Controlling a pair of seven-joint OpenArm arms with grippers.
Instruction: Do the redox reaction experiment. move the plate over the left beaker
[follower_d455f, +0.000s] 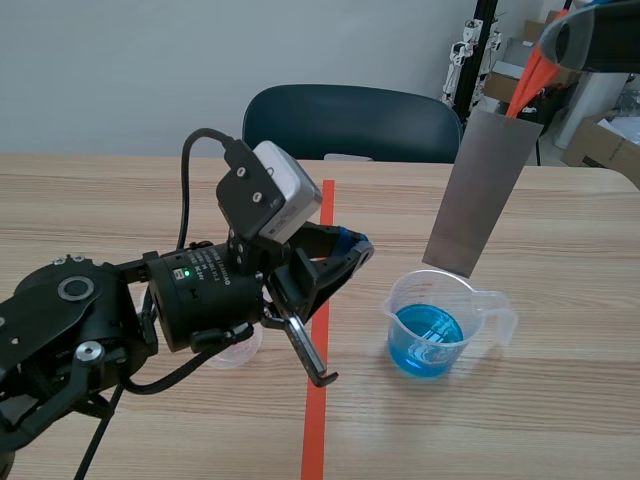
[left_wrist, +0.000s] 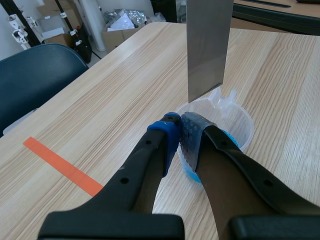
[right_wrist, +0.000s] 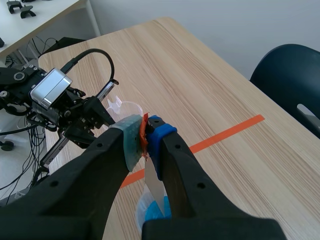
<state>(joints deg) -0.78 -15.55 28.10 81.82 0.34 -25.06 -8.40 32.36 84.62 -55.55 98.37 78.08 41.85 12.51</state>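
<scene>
1. Left gripper (follower_d455f: 358, 252): fingers closed pad to pad on nothing, held low with its tips just right of the tape (follower_d455f: 318, 400).
2. Clear beaker (follower_d455f: 238, 352): on the table (follower_d455f: 120, 200) left of the tape, mostly hidden under the left arm.
3. Blue beaker (follower_d455f: 430, 322): right of the tape, holding blue liquid.
4. Plate (follower_d455f: 480, 190): grey and tilted, hanging with its lower edge above the blue beaker's far rim, well apart from the clear beaker.
5. Right gripper (right_wrist: 146, 137): raised, clamped on the plate's orange top end.
</scene>
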